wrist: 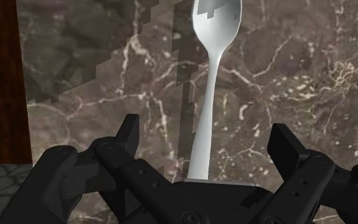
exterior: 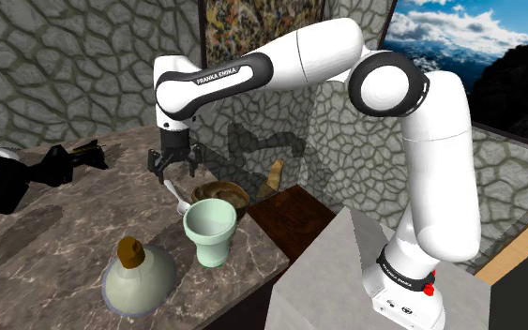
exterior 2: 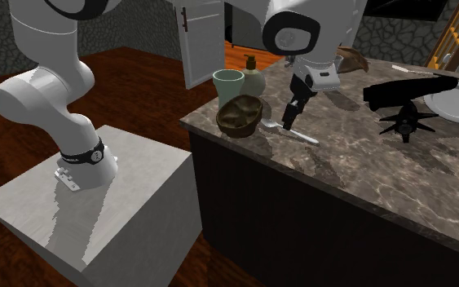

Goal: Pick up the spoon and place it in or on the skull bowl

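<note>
Claw (wrist: 205, 127) spread either side of the spoon (wrist: 212, 70) — handle end hidden beneath it.

**Stone walls (exterior: 65, 66) around a marble counter (exterior: 65, 244)**

The counter is dark brown with pale veins, over a dark cabinet front (exterior 2: 317, 220). The grey cobbled walls rise behind it. The floor (exterior 2: 138, 90) is reddish wood. A window (exterior: 459, 37) shows snowy mountains and blue sky. A white door (exterior 2: 203, 41) stands beyond the counter.
</note>
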Tool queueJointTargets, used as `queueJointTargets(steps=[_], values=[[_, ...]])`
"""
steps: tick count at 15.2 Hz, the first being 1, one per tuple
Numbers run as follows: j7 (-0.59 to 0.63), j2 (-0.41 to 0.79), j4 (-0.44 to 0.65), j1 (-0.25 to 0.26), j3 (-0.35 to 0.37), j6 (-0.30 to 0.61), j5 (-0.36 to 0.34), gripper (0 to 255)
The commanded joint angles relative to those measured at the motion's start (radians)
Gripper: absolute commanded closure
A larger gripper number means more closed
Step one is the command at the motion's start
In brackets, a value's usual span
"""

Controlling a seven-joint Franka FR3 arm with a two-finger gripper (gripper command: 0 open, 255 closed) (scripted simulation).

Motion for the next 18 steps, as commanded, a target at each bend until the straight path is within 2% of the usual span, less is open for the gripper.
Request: queueJointTargets(steps=[1,7,15,16,18], values=[[0.009,0.036,0.032,0.009,0.0,0.007,-0.003,0],[0.01,0.064,-0.014,0.018,-0.001,0.081,-0.006,0],[0.01,0.064,-0.014,0.018,-0.001,0.081,-0.006,0],[0.01,0.064,-0.014,0.018,-0.001,0.081,-0.006,255],[0.01,0.064,-0.014,0.018,-0.001,0.081,-0.006,255]])
